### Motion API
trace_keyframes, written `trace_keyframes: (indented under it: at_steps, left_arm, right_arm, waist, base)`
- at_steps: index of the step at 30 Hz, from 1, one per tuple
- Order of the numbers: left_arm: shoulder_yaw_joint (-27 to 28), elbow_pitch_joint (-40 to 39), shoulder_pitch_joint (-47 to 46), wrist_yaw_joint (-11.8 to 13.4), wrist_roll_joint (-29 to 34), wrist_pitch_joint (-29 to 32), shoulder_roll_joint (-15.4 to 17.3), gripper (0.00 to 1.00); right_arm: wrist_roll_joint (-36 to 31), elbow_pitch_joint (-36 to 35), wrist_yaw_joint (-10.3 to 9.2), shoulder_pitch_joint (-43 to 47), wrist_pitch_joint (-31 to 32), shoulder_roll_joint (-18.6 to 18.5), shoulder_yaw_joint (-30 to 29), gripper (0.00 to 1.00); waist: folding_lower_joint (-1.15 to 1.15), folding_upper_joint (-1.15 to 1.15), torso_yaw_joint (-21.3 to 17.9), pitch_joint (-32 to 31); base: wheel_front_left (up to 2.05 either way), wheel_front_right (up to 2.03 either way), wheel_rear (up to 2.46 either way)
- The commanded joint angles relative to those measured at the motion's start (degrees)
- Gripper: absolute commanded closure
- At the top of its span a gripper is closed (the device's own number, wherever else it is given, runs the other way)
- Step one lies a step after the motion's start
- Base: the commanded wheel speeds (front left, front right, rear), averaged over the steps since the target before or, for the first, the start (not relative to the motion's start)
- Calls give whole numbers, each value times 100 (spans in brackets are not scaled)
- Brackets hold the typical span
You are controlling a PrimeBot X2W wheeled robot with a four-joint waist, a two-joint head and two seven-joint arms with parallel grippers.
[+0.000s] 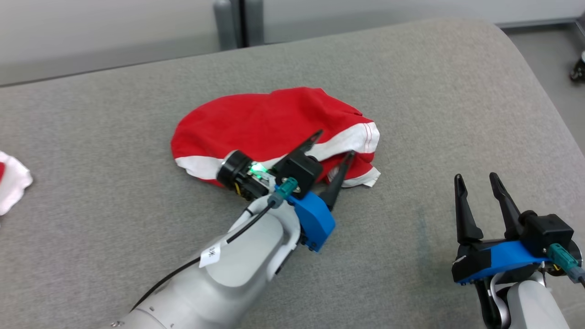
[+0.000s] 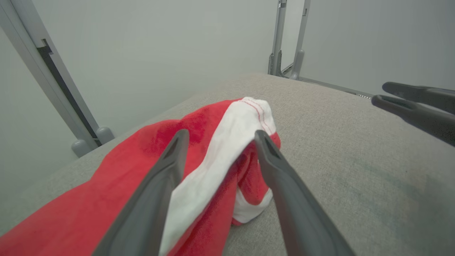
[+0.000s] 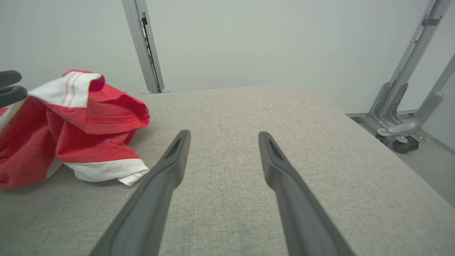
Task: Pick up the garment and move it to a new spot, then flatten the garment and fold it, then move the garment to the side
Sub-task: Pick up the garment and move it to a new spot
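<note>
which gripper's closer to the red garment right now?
Left. The left gripper is open at the red garment's near edge, fingers either side of its white band. The right gripper, also open, hangs off to the garment's right over the grey cushion, apart from it.

lab | bare grey walls (image 3: 249, 42) | wheeled metal frames (image 3: 401, 128) | padded table (image 1: 411, 91)

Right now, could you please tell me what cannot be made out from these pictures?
Head view: the left gripper and its wrist hide the near edge of the red and white garment.
Left wrist view: whether its fingers touch the white band or merely straddle it is unclear.
Head view: the white cloth is cut off by the left edge; its kind is unknown.
Head view: a dark object is cropped by the right edge.
</note>
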Motion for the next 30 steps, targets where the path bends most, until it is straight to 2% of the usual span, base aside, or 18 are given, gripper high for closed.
trace_keyframes:
  at_steps: [1,8,14,19,30]
  left_arm:
    - [-120,-126,-51,20,-69,-54,-18,0]
    - [-500,-715,90,127,-398,-116,-9,0]
    - [-402,-712,261,346,-563,-142,-6,0]
    - [78,-616,531,505,-405,-147,9,0]
    - [1584,-945,1744,658,-42,-148,351,0]
  right_arm:
    - [-64,9,-1,77,-21,-30,-25,0]
    - [-179,22,-1,216,-21,-29,-61,0]
    - [-270,10,-1,368,-21,-29,-121,0]
    - [-373,-23,-1,494,-21,-29,-186,0]
    - [-420,-112,-1,727,-21,-29,-282,0]
  waist:
    - [0,0,73,-81]
    - [0,0,378,-424]
    - [0,0,623,-704]
    - [0,0,826,-937]
    - [0,0,1318,-1271]
  base:
    - [0,0,0]
    - [0,0,0]
    - [0,0,0]
    - [0,0,0]
    - [0,0,0]
